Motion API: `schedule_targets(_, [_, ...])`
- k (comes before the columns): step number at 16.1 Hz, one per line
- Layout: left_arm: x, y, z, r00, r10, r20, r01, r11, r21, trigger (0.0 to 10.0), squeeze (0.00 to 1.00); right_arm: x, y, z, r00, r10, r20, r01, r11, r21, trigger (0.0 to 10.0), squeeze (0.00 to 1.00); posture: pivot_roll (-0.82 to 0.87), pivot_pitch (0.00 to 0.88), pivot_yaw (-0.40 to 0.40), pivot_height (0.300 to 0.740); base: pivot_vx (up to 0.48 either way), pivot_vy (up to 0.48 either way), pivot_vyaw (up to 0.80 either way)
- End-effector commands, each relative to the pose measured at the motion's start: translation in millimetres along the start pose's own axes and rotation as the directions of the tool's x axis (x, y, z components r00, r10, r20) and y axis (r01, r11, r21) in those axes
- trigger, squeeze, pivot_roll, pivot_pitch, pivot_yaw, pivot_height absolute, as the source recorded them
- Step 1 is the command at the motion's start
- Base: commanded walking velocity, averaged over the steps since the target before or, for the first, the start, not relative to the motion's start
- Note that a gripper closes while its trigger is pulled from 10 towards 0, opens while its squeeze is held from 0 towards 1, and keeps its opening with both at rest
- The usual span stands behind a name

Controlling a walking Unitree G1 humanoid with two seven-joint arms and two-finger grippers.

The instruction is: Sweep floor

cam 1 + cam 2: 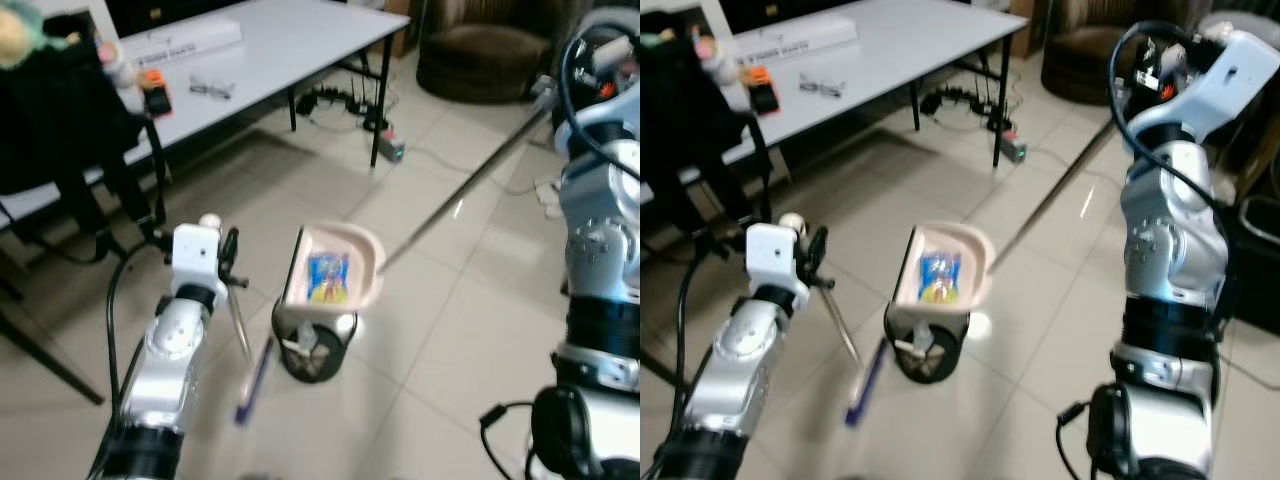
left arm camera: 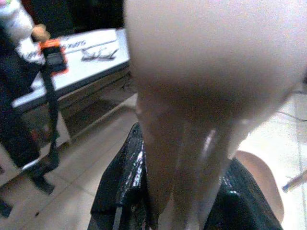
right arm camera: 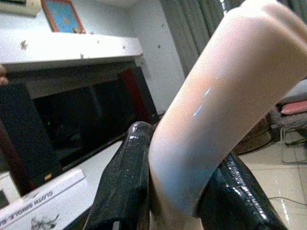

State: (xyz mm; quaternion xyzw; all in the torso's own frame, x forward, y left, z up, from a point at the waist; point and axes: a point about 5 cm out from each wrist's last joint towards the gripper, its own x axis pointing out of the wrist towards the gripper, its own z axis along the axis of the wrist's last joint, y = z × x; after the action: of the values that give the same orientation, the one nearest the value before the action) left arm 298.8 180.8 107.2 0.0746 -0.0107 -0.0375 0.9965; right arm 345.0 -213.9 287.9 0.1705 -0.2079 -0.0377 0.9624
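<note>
Two arms frame your view over a pale tiled floor [image 1: 450, 330], glossy with glare, with a white counter [image 1: 290, 50] and a dark armchair [image 1: 480, 60] behind. Your pink dustpan [image 1: 335, 268] hangs tipped over a small black bin [image 1: 312, 355], a blue-and-yellow wrapper [image 1: 328, 278] lying inside it. Its long metal handle [image 1: 470, 185] runs up to the right gripper [image 3: 180, 191], whose fingers [image 3: 124, 187] are clamped on the pink grip. Your left gripper [image 2: 192, 191] shows dark fingers [image 2: 120, 191] closed against a blurred pink shaft. On the counter lie glasses [image 1: 212, 90] and a white box [image 3: 38, 196] reading "CLOTH SINGLE"; the rest is cut off.
</note>
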Motion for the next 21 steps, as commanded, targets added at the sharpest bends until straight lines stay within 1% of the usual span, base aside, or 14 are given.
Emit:
schedule_targets(1, [1.5, 3.4, 4, 1.0, 0.006, 0.017, -0.006, 1.0, 0.024, 10.0, 0.0, 1.6, 9.1, 10, 0.998, 0.038, 0.049, -0.039, 0.999, 0.012, 10.0, 0.0, -0.05, 0.0, 0.015, 0.74, 0.0, 0.0, 0.0])
schedule_targets(6, [0.9, 1.4, 3, 1.0, -0.01, 0.015, 0.009, 1.0, 0.023, 10.0, 0.0, 0.0, 9.0, 5, 0.997, 0.044, 0.061, -0.042, 0.999, -0.034, 10.0, 0.0, -0.06, 0.0, 0.015, 0.74, 0.0, 0.0, 0.0])
schedule_targets(7, [1.0, 0.8, 3, 1.0, -0.015, 0.016, 0.014, 1.0, 0.023, 10.0, 0.0, -0.8, 15.7, 2, 0.993, 0.087, 0.082, -0.082, 0.994, -0.066, 10.0, 0.0, -0.06, 0.0, 0.015, 0.74, 0.0, 0.0, 0.0])
schedule_targets(9, [0.8, -0.2, 2, 1.0, -0.021, 0.013, 0.021, 0.999, 0.025, 10.0, 0.0, -4.2, 35.1, -8, 0.973, 0.212, 0.096, -0.199, 0.972, -0.128, 10.0, 0.0, -0.05, 0.0, 0.014, 0.74, 0.0, 0.0, 0.0])
schedule_targets(11, [0.6, -0.6, 2, 1.0, -0.023, 0.012, 0.023, 0.999, 0.026, 10.0, 0.0, -8.5, 52.7, -15, 0.938, 0.333, 0.094, -0.307, 0.926, -0.217, 10.0, 0.0, -0.05, 0.0, 0.014, 0.74, 0.0, 0.0, 0.0])
schedule_targets(12, [0.6, -0.8, 2, 1.0, -0.024, 0.01, 0.023, 0.999, 0.026, 10.0, 0.0, -12.6, 63.3, -20, 0.909, 0.408, 0.089, -0.371, 0.887, -0.275, 10.0, 0.0, -0.05, 0.0, 0.012, 0.74, 0.0, 0.0, 0.0])
schedule_targets(14, [0.6, -1.1, 1, 1.0, -0.025, 0.009, 0.025, 0.999, 0.026, 10.0, 0.0, -20.4, 77.1, -31, 0.861, 0.503, 0.076, -0.454, 0.826, -0.334, 10.0, 0.0, -0.05, 0.0, 0.012, 0.74, 0.0, 0.0, 0.0])
schedule_targets(15, [0.7, -1.3, 1, 1.0, -0.027, 0.008, 0.026, 0.999, 0.027, 10.0, 0.0, -28.6, 87.6, -41, 0.822, 0.565, 0.073, -0.505, 0.782, -0.366, 10.0, 0.0, -0.05, 0.0, 0.011, 0.74, 0.0, 0.0, 0.0])
schedule_targets(16, [0.6, -1.5, 1, 1.0, -0.028, 0.008, 0.028, 0.999, 0.027, 10.0, 0.0, -34.7, 94.0, -47, 0.797, 0.599, 0.076, -0.532, 0.756, -0.381, 10.0, 0.0, -0.05, 0.0, 0.011, 0.74, 0.0, 0.0, 0.0])
schedule_targets(17, [0.6, -1.5, 1, 1.0, -0.028, 0.008, 0.028, 0.999, 0.028, 10.0, 0.0, -37.4, 96.4, -50, 0.789, 0.608, 0.083, -0.539, 0.751, -0.381, 10.0, 0.0, -0.05, 0.0, 0.011, 0.74, 0.0, 0.0, 0.0])
schedule_targets(18, [0.8, -1.6, 1, 1.0, -0.028, 0.009, 0.027, 0.999, 0.028, 10.0, 0.0, -45.7, 102.8, -59, 0.77, 0.631, 0.096, -0.559, 0.739, -0.377, 10.0, 0.0, -0.05, 0.0, 0.009, 0.74, 0.0, 0.0, 0.0])
schedule_targets(19, [0.9, -1.6, 1, 1.0, -0.027, 0.009, 0.027, 0.999, 0.029, 10.0, 0.0, -51.0, 106.4, -67, 0.761, 0.642, 0.097, -0.571, 0.733, -0.37, 10.0, 0.0, -0.05, 0.0, 0.009, 0.74, 0.0, 0.0, 0.0])
schedule_targets(20, [0.9, -2.4, 1, 1.0, -0.029, 0.009, 0.029, 0.999, 0.03, 10.0, 0.0, -59.4, 112.3, -80, 0.73, 0.679, 0.071, -0.603, 0.69, -0.401, 10.0, 0.0, -0.04, 0.0, 0.009, 0.74, 0.0, 0.0, 0.0])
schedule_targets(21, [0.8, -3.1, 1, 0.999, -0.034, 0.01, 0.034, 0.999, 0.036, 10.0, 0.0, -68.6, 118.3, -92, 0.699, 0.714, 0.037, -0.643, 0.651, -0.403, 10.0, 0.0, -0.04, 0.0, 0.009, 0.74, 0.0, 0.0, 0.0])
